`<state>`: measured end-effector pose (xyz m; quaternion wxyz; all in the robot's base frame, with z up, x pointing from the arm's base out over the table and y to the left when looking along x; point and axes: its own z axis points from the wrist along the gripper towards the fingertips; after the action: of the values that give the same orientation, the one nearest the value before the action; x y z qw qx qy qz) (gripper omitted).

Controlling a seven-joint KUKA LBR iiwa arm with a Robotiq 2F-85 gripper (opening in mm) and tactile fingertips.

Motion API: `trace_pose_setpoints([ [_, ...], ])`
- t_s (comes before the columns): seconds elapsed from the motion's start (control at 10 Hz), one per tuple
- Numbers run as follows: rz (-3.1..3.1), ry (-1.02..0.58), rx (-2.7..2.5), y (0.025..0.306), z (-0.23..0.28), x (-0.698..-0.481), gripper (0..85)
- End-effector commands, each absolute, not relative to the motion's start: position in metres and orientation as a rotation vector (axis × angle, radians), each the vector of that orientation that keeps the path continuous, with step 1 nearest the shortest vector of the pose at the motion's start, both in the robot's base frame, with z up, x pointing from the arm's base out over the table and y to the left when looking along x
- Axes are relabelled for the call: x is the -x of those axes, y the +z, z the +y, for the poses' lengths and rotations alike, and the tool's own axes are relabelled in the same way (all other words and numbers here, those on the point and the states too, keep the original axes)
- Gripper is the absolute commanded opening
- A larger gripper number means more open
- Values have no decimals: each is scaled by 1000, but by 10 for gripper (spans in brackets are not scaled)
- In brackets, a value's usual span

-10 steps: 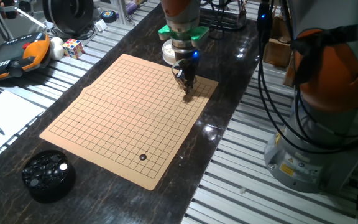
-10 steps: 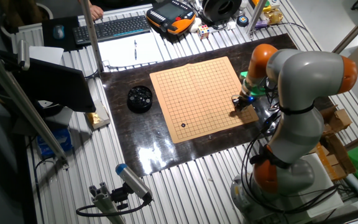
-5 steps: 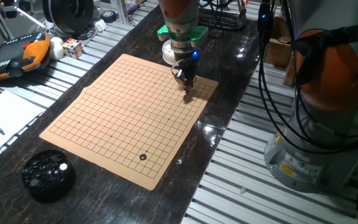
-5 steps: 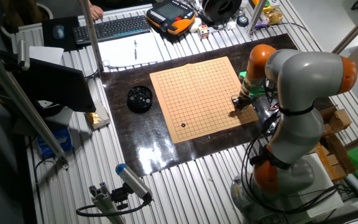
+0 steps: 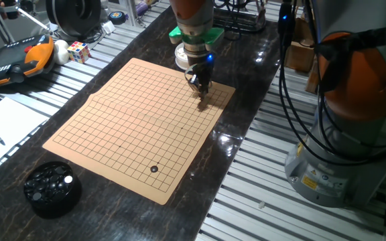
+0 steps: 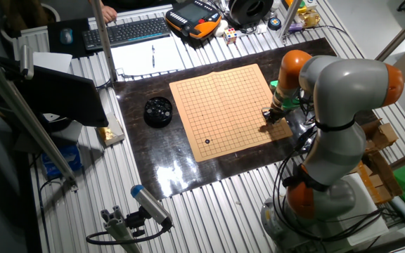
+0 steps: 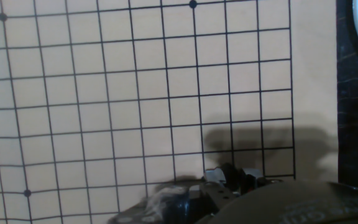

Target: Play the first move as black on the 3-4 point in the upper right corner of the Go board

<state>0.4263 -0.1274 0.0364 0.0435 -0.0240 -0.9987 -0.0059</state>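
My gripper (image 5: 202, 100) points straight down, its tips at or just above the Go board (image 5: 112, 127) near the corner closest to the arm's base. It also shows in the other fixed view (image 6: 267, 126). In the hand view the dark fingertips (image 7: 229, 179) are bunched low over the grid, a few lines in from the board's edges. I cannot tell whether they hold a stone. One black stone (image 5: 154, 169) lies on a crossing near the front corner, by the board's front edge, also visible in the other fixed view (image 6: 207, 141). The crossing under the fingertips is hidden.
A black bowl of black stones (image 5: 52, 189) stands off the board's near left corner. A white round container (image 5: 181, 57) stands just behind the gripper. Cables, a teach pendant (image 5: 15, 57) and a Rubik's cube (image 5: 79, 51) lie at the far left.
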Motion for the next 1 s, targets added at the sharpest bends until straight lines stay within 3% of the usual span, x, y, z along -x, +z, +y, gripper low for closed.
trace_pose_setpoints([
  [0.0, -3055, -6, 69, 37, -128, -426, 243],
  [0.9, -3052, -4, 67, 39, -128, -427, 243],
])
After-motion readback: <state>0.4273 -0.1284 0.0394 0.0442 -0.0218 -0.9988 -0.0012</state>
